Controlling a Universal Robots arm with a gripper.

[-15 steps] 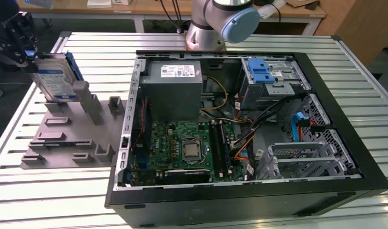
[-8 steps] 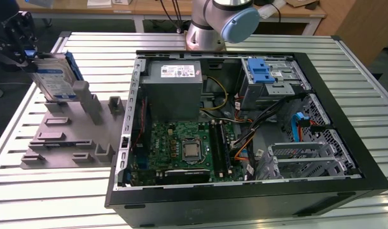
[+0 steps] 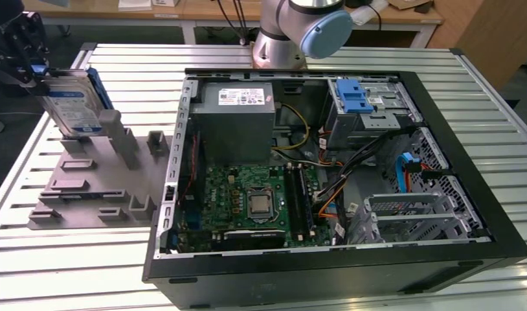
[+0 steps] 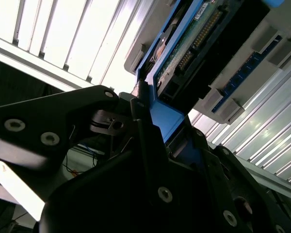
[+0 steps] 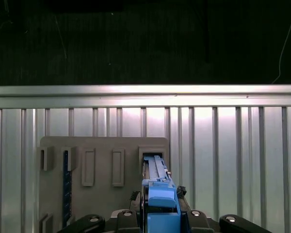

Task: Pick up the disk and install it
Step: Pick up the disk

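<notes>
Disk (image 3: 71,103) stands upright at the grey rack (image 3: 90,188) on the worktop (image 3: 65,259), at the exterior view's left, well apart from the open computer case (image 3: 333,168). Pincer (image 3: 28,61) is clamped on the blue carrier (image 4: 162,114) at the disk's top end. Lower edge possibly seated in a slot; hard to tell. Judged stiff, dense, shock-sensitive: grip the carrier frame, not the circuit board (image 4: 194,39). Wrist tilted over the rack, far out from the arm base (image 3: 285,32).

The disk (image 3: 74,107), well off the computer case (image 3: 333,275) to the exterior view's left, has a dull silver metal body, a glossy paper label and a smooth blue plastic carrier (image 5: 161,199). The gripper (image 3: 35,65) on it is matt black. The case is matt black sheet metal. The table (image 3: 493,91) under it is ribbed, bright, reflective metal. Beside the case, the fixture plate (image 3: 87,194) looks matt grey plastic.
</notes>
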